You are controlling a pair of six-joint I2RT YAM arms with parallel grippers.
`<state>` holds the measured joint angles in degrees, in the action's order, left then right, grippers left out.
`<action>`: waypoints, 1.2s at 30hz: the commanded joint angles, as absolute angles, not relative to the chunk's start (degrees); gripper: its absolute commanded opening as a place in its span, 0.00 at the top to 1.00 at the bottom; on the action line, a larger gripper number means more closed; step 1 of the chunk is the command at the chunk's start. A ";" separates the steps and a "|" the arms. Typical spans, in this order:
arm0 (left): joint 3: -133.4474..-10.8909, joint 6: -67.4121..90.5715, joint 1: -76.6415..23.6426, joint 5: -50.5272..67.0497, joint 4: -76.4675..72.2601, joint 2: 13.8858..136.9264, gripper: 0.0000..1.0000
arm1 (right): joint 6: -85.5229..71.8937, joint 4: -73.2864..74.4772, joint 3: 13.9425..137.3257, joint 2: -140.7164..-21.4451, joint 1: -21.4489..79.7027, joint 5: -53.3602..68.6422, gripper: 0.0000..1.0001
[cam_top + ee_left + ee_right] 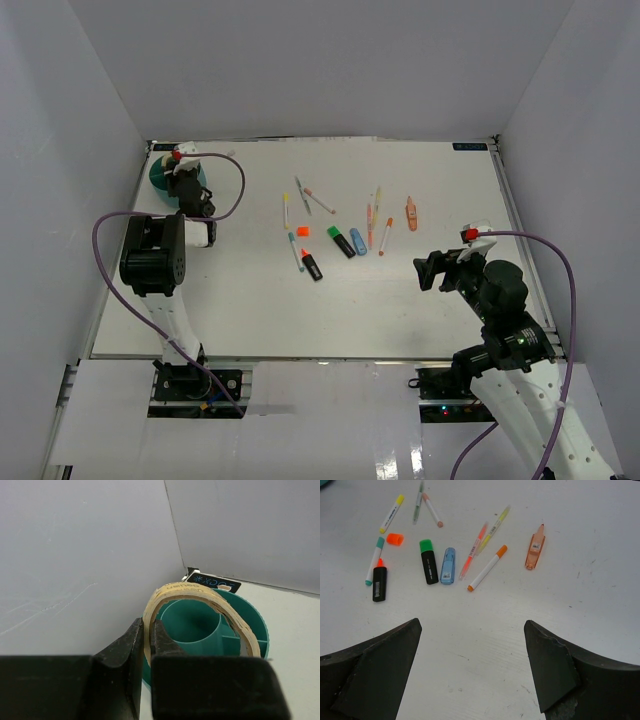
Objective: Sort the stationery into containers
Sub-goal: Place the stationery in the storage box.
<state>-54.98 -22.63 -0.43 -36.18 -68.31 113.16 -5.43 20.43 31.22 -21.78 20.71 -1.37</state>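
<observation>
White counter (pixel 400 300), walled in. Your L claw (pixel 148 631) is clamped on the tan ring (pixel 185 587), just over the teal organiser (pixel 250 612). R claw (pixel 472 625) is wide apart and empty, short of the pens (pixel 485 570). Looks like the drop-off step. Next: line up a compartment, then release.

Organiser (pixel 158 178) in far left corner, ring (pixel 192 589) above it in left claw (pixel 148 636), pens (pixel 386 237) scattered well to its right
</observation>
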 commanded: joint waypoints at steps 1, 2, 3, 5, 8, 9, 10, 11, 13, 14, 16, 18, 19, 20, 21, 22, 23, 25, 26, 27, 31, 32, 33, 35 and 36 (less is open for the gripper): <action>-54.32 -22.59 -0.09 -34.45 -69.17 113.46 0.93 | -4.66 17.58 31.20 -21.18 21.09 -1.49 0.10; -54.32 -22.50 -0.09 -34.45 -69.08 113.55 0.92 | -4.66 17.58 31.11 -21.09 21.09 -1.49 0.10; -54.23 -22.59 -0.09 -34.37 -69.08 113.64 0.92 | -4.66 17.58 31.11 -21.09 21.09 -1.58 0.10; -54.05 -22.50 -0.09 -34.19 -69.08 113.56 0.87 | -4.57 17.58 31.11 -21.09 21.09 -1.58 0.10; -53.96 -22.15 -0.09 -33.93 -68.64 113.47 0.80 | -4.66 17.58 31.11 -21.01 21.18 -1.50 0.10; -53.96 -22.15 -0.09 -33.75 -68.47 113.29 0.78 | -4.57 17.49 31.03 -20.92 21.09 -1.41 0.10; -53.96 -22.06 -0.09 -33.49 -68.47 113.29 0.76 | -4.66 17.49 31.03 -20.92 21.09 -1.41 0.10; -53.96 -22.06 -0.09 -33.40 -68.38 113.38 0.74 | -4.57 17.49 31.03 -20.92 21.18 -1.41 0.10; -53.96 -21.89 -0.09 -33.49 -68.03 113.47 0.72 | -4.57 17.49 31.03 -20.92 21.09 -1.41 0.10; -53.96 -21.80 -0.09 -33.31 -67.94 113.38 0.69 | -4.66 17.49 31.03 -21.00 21.09 -1.32 0.10; -53.96 -21.71 -0.09 -33.22 -67.68 113.38 0.69 | -4.66 17.49 30.94 -20.92 21.09 -1.32 0.10; -53.88 -21.71 -0.09 -33.31 -67.50 113.38 0.69 | -4.48 17.49 30.94 -20.92 21.09 -1.32 0.10; -53.88 -21.71 -0.09 -33.31 -67.59 113.47 0.69 | -4.57 17.49 30.94 -20.92 21.09 -1.41 0.10; -53.79 -21.71 -0.09 -33.31 -67.59 113.38 0.69 | -4.48 17.49 30.94 -20.92 21.09 -1.32 0.10; -53.70 -21.71 -0.09 -33.48 -67.59 113.38 0.69 | -4.48 17.40 30.94 -21.00 21.09 -1.32 0.10; -53.61 -21.71 1.83 -33.57 -67.67 113.38 0.69 | -4.48 17.32 30.94 -20.92 21.09 -1.32 0.10; -53.53 -21.62 1.93 -33.57 -67.76 113.29 0.69 | -4.48 17.31 30.94 -20.92 21.09 -1.23 0.10; -53.53 -21.53 2.02 -33.49 -67.41 113.20 0.69 | -4.48 17.23 30.94 -20.92 21.09 -1.23 0.10; -53.53 -21.53 2.02 -33.49 -67.50 113.20 0.69 | -4.48 17.23 30.94 -21.00 21.09 -1.32 0.10; -53.53 -21.53 2.02 -33.40 -67.24 113.12 0.69 | -4.57 17.23 30.94 -21.01 21.09 -1.32 0.10; -53.35 -21.18 2.02 -32.87 -66.88 112.68 0.70 | -4.48 17.14 30.85 -21.01 21.09 -1.23 0.10; -53.26 -21.18 2.02 -32.96 -66.88 112.41 0.70 | -4.48 17.23 30.85 -21.01 21.09 -1.32 0.10; -53.26 -21.18 2.02 -33.05 -67.15 112.41 0.70 | -4.57 17.14 30.85 -21.01 21.09 -1.23 0.10; -52.82 -21.01 2.02 -33.13 -67.15 111.54 0.69 | -4.48 17.14 30.85 -20.92 21.09 -1.23 0.10; -52.82 -20.31 2.02 -33.13 -66.97 111.01 0.68 | -4.48 17.14 30.85 -20.92 21.09 -1.23 0.10</action>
